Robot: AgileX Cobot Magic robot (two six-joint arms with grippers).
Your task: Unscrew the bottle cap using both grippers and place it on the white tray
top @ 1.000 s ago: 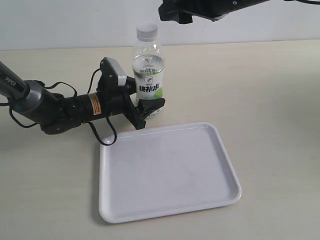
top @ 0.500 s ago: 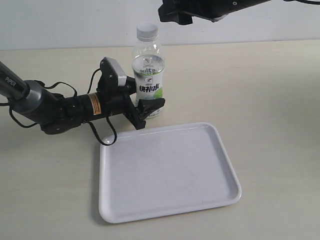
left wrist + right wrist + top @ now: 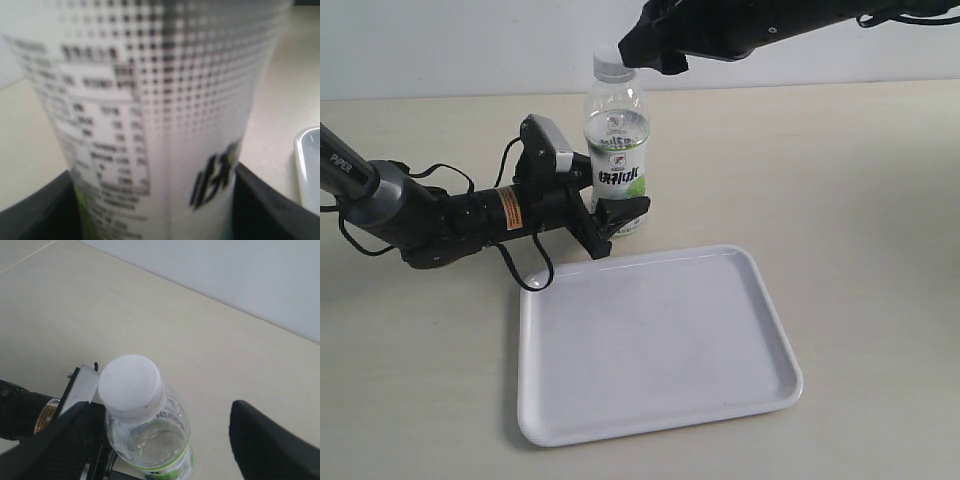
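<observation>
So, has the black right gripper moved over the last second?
Yes. The black right gripper dropped leftward to the small white ribbed bottle cap.

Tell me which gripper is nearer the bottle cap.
Right. The right gripper hangs at the bottle cap, open, with a finger on either side of it. The left gripper clamps the bottle low on its body, well below the cap.
</observation>
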